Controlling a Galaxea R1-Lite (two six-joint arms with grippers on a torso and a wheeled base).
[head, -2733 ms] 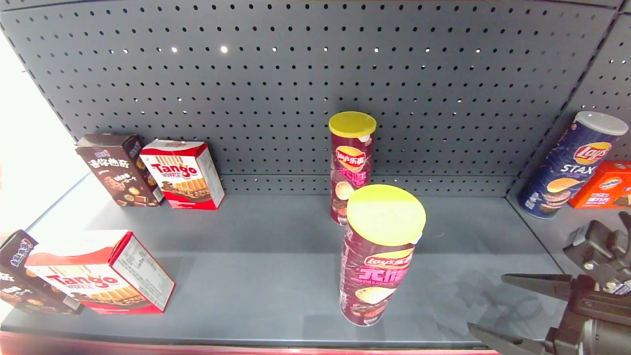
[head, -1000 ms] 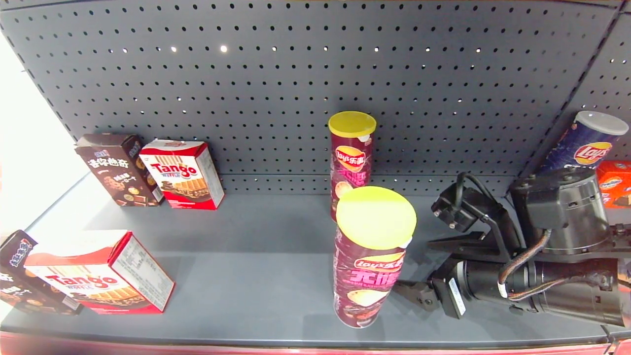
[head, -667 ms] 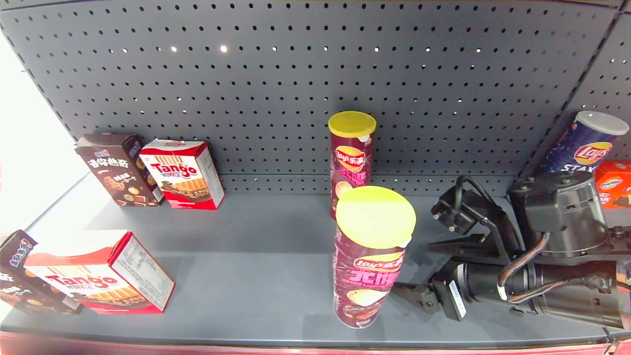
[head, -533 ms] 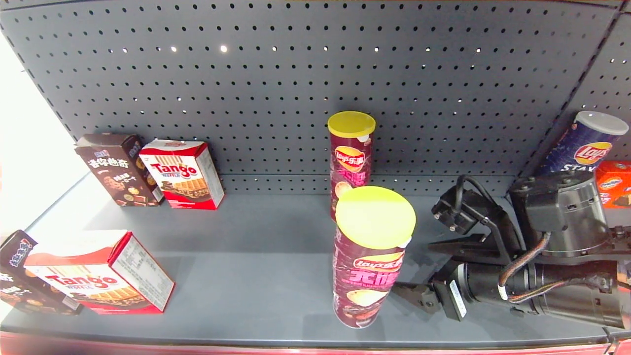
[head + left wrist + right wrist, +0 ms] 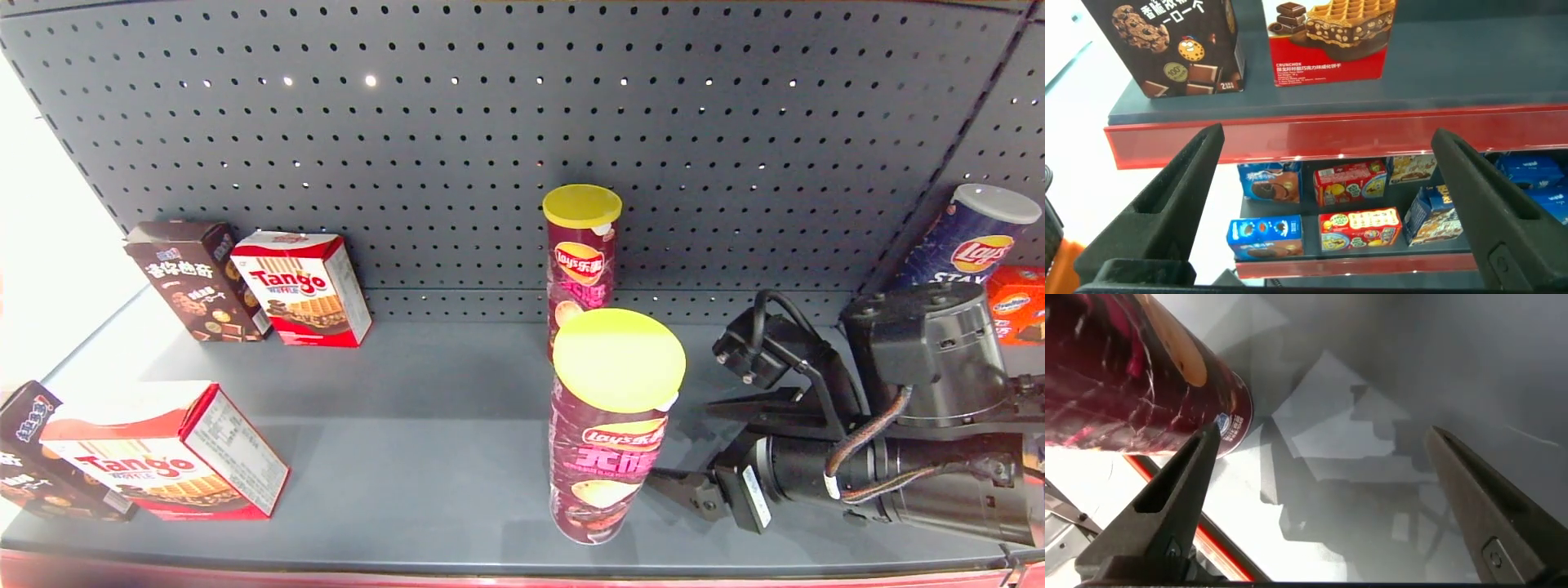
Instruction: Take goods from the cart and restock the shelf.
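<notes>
My right gripper (image 5: 684, 441) lies low on the shelf (image 5: 424, 425) at the lower right of the head view, jaws spread wide and empty, with the front chip can (image 5: 608, 457) standing upright just left of its fingertips (image 5: 676, 485), lower centre.

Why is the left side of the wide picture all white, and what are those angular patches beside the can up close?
Head view: strong light past the open left end of the shelf washes that edge out; bright dots shine through pegboard holes. Right wrist view: overlapping hard-edged shadows cross the shelf floor beside the front chip can, probably from several lights.
</notes>
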